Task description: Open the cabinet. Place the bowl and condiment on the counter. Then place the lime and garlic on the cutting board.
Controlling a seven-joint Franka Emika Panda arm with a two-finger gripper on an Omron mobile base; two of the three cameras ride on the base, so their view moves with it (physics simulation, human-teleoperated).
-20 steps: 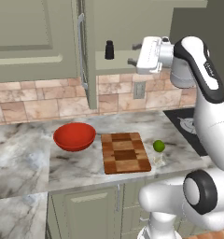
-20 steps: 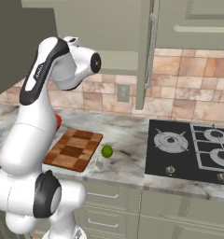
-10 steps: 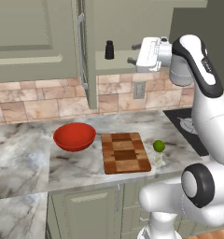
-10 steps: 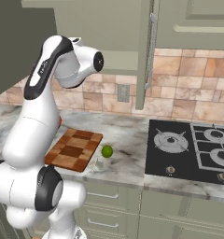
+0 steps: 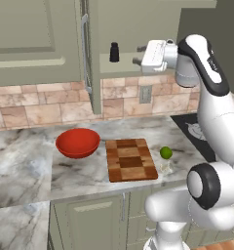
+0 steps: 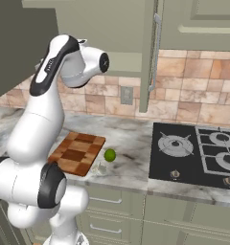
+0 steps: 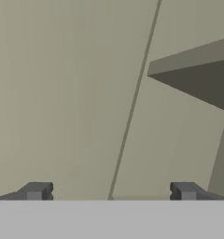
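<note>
- Cabinet [image 5: 138, 29]: a sage-green wall cabinet, open, with one door [image 5: 92, 53] swung out edge-on and carrying a long silver bar handle [image 5: 84, 51]. The claw is raised to the level of its shelf, at the open front.
- Condiment [image 5: 114, 52]: a small black bottle with a narrower cap, upright on the cabinet shelf, just beyond the claw's tips and apart from them.
- Claw [image 5: 137, 54]: the white two-finger gripper points sideways toward the bottle. Its two dark fingertips [image 7: 37, 191] stand wide apart in the hand view, with nothing between them; plain green cabinet wall and a shelf edge lie ahead.
- Bowl [image 5: 78, 142]: glossy red, well below the claw on the marble counter [image 5: 26, 161], just beside the cutting board.
- Cutting board [image 5: 130, 159]: chequered wood, flat on the counter, below the claw.
- Lime [image 5: 165, 153]: bright green, on the counter just past the board's edge, well below the claw.
- Garlic [image 5: 166, 168]: small and whitish, just beside the lime near the counter's front edge.
- Gas hob [image 6: 198, 153]: black, set into the counter far from the claw.
</note>
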